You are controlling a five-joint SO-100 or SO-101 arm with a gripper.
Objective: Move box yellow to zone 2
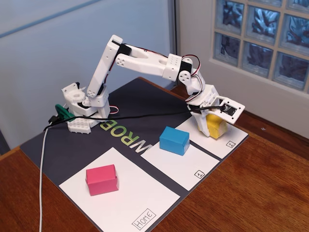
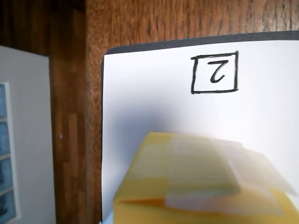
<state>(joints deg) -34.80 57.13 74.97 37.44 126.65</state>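
On the white sheet marked "2" (image 1: 223, 138), at the right end of the dark mat (image 1: 72, 145) in the fixed view, sits the yellow box (image 1: 216, 127), with the end effector (image 1: 207, 123) lowered over it and its fingers just starting to open from the box's sides; whether the box rests on the paper or is slightly raised I cannot tell. From the wrist view the yellow box (image 2: 205, 182) fills the lower part of the frame, blurred, with the boxed "2" on the sheet (image 2: 140, 93) above it. A blue box (image 1: 174, 140) stands on the sheet marked "1" (image 1: 188, 164), and a pink box (image 1: 102, 179) on the "Home" sheet (image 1: 130, 203). All of this lies on a wooden worktop (image 1: 260, 183).
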